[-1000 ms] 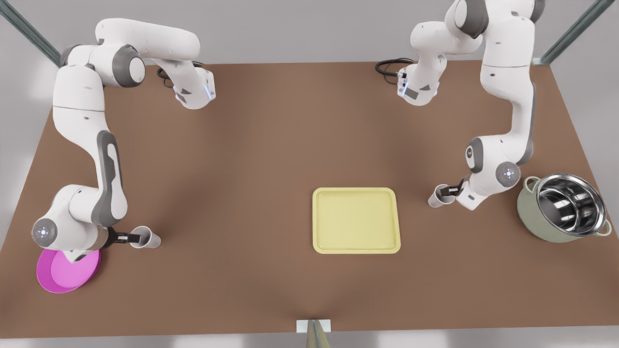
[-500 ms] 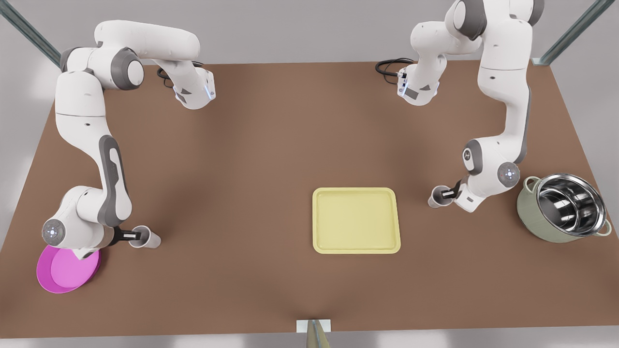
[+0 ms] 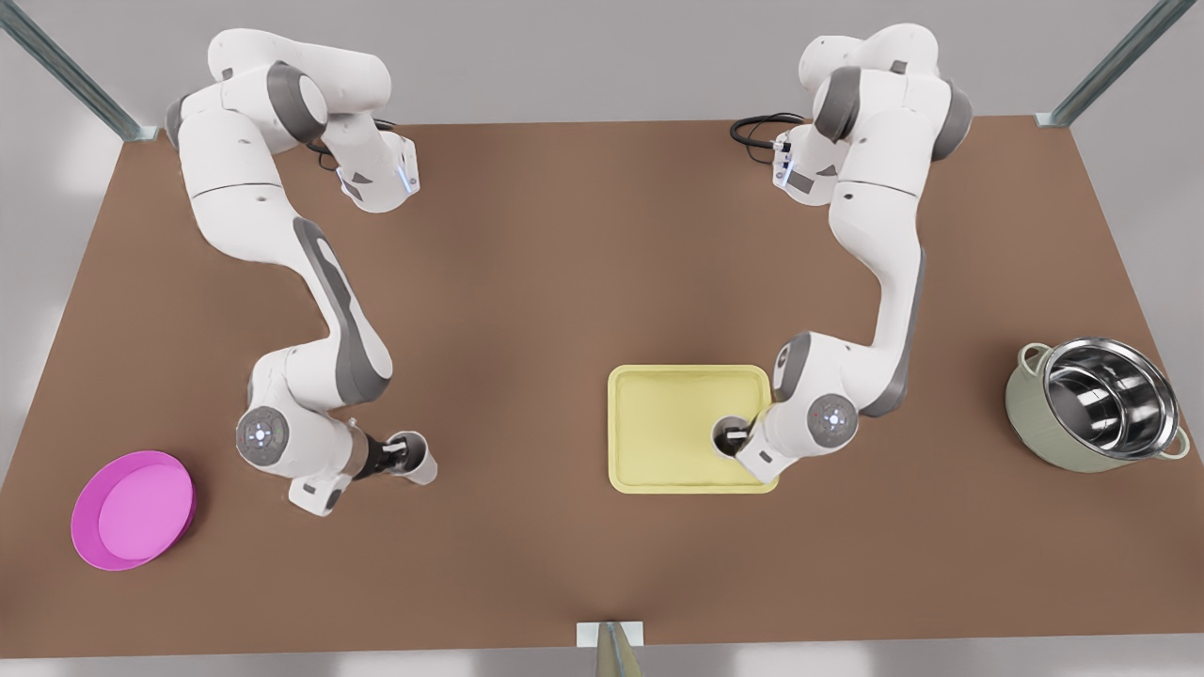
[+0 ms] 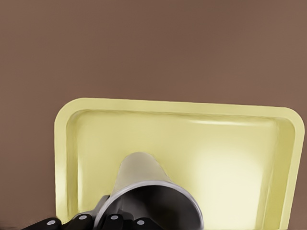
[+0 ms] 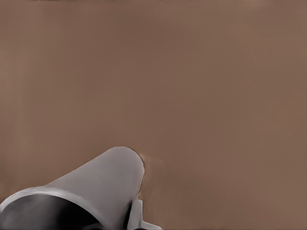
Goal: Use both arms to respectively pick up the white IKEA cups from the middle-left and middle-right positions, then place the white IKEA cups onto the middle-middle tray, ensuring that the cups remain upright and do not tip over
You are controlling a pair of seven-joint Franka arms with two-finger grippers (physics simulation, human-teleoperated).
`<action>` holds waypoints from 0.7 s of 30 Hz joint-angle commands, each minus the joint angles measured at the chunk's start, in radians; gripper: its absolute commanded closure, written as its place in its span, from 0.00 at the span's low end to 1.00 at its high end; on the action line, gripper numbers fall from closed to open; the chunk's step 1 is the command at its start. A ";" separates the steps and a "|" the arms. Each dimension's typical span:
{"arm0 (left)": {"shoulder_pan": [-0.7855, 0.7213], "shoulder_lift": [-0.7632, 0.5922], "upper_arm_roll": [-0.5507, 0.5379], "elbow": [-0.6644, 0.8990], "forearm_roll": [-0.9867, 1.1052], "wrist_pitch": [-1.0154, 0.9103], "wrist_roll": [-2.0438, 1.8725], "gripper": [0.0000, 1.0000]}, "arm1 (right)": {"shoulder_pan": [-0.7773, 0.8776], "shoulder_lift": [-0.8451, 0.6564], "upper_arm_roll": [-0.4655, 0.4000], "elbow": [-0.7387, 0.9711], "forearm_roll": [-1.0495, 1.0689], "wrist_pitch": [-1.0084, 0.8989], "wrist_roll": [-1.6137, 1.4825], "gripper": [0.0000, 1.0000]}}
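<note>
- The left end effector (image 3: 741, 436) is clamped on a small off-white tapered cup (image 3: 726, 433); the pale yellow rectangular tray (image 3: 658, 414) lies directly beneath it.
- The right end effector (image 3: 390, 455) is clamped on the second off-white cup (image 3: 417, 461); the tray lies well apart from it, beyond the cup.

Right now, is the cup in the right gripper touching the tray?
Apart. In the front view, bare table separates the cup held by the right gripper from the tray.

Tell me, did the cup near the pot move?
Yes. The left gripper carried that cup away from the pot, toward the front view's left, over the tray.
</note>
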 commanded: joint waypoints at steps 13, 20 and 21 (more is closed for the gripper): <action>0.069 0.028 -0.062 0.002 0.010 -0.029 -0.352 0.00 | 0.448 0.331 0.013 0.403 0.151 -0.034 -0.006 0.79; 0.097 0.017 -0.087 -0.002 0.033 -0.124 -0.354 0.00 | 0.479 0.433 0.013 0.517 0.179 -0.005 0.076 0.79; 0.095 0.010 -0.087 -0.002 0.035 -0.190 -0.355 0.00 | 0.482 0.441 0.006 0.517 0.179 -0.005 0.076 0.79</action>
